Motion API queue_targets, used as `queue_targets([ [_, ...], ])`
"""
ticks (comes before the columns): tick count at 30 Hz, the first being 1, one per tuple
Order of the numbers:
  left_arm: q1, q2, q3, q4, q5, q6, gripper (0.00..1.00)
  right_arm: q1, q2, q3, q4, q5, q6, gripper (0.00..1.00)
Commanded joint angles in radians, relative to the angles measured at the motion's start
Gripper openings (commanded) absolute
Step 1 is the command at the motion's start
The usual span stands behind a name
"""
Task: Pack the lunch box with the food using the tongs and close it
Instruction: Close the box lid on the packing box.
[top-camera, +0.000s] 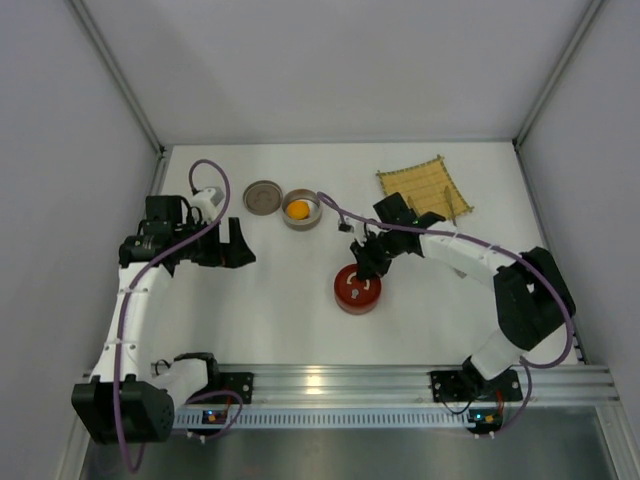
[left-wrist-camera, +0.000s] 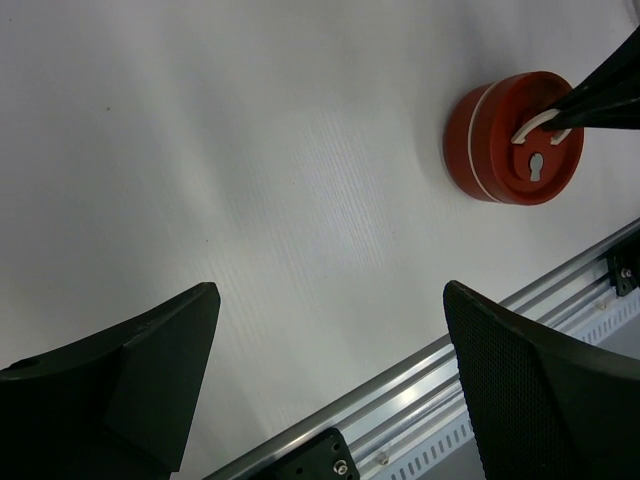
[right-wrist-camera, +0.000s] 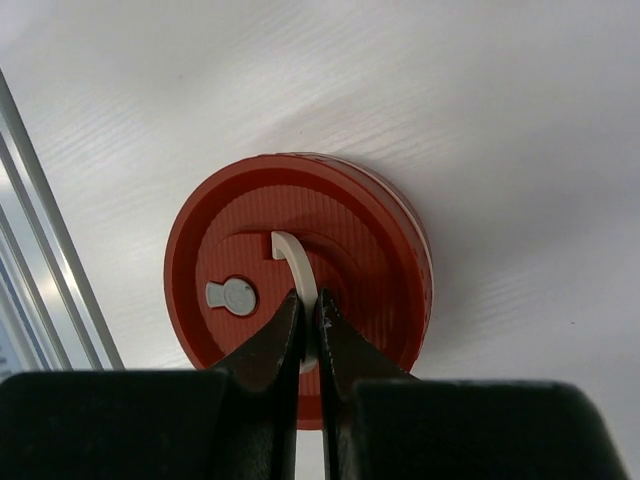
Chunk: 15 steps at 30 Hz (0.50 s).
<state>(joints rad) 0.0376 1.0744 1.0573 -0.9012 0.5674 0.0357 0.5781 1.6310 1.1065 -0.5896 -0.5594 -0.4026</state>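
The lunch box (top-camera: 352, 298) is a round red tub with its red lid on, standing mid-table; it also shows in the left wrist view (left-wrist-camera: 500, 150) and fills the right wrist view (right-wrist-camera: 370, 240). My right gripper (right-wrist-camera: 309, 300) is shut on the lid's white arched handle (right-wrist-camera: 298, 260), from above (top-camera: 362, 275). One round orange piece of food (top-camera: 298, 209) lies in a small metal bowl (top-camera: 313, 222) further back. My left gripper (top-camera: 240, 245) hangs open and empty at the left, well apart from the box (left-wrist-camera: 328, 290). The tongs lie on the right side of the bamboo mat.
A flat round brownish dish (top-camera: 263, 197) sits next to the metal bowl. A bamboo mat (top-camera: 424, 188) lies at the back right. The aluminium rail (top-camera: 400, 380) runs along the near edge. Grey walls close in the table on three sides.
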Motion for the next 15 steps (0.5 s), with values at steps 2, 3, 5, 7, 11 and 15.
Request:
queue_targets([
  [2,0.002,-0.027,0.006,0.065,-0.044,-0.028,0.98,-0.012,-0.034,-0.132,0.184,0.136,0.247,0.0],
  [3,0.001,-0.027,0.006,0.067,-0.046,-0.03,0.98,-0.011,-0.048,-0.163,0.201,0.154,0.281,0.0],
  [5,0.001,-0.025,0.007,0.067,-0.047,-0.031,0.98,-0.015,-0.054,-0.184,0.229,0.187,0.367,0.0],
  [7,0.002,-0.024,0.006,0.07,-0.052,-0.033,0.98,-0.018,-0.062,-0.218,0.243,0.213,0.466,0.0],
  [11,0.001,-0.024,0.006,0.068,-0.064,-0.028,0.98,-0.027,-0.143,-0.293,0.287,0.277,0.516,0.0],
  [15,0.001,-0.019,0.006,0.074,-0.069,-0.026,0.98,-0.035,-0.217,-0.33,0.307,0.224,0.544,0.0],
])
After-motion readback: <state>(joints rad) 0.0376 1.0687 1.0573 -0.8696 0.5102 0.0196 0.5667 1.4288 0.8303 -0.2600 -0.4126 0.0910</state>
